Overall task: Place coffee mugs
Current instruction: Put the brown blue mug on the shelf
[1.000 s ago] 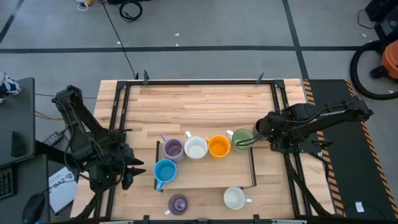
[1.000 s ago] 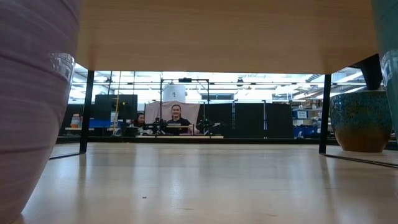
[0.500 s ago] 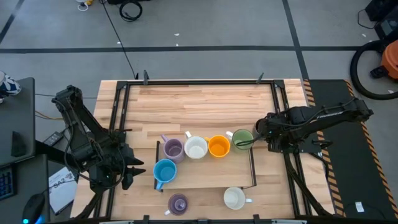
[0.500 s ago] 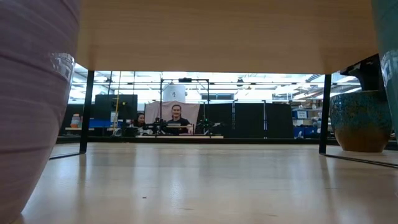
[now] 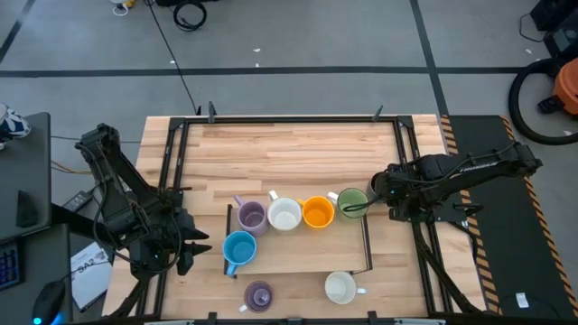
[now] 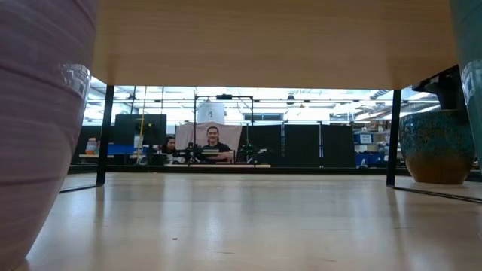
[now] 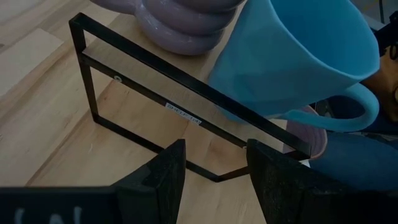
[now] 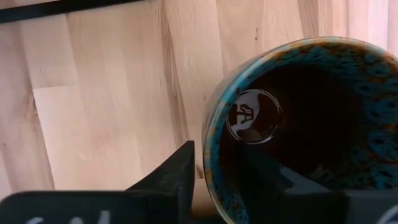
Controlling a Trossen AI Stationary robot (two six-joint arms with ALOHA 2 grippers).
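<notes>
- The right gripper (image 5: 377,193) has begun closing over the rim of a dark, blue-speckled glazed ceramic mug (image 8: 298,124) beside the green mug (image 5: 351,201); grip appears underway.
- The left gripper (image 7: 211,171) waits, parted and empty.

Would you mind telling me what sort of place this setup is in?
Probably a robotics lab or workshop: a wooden table on a taped grey floor, with more benches and black partitions behind.
</notes>
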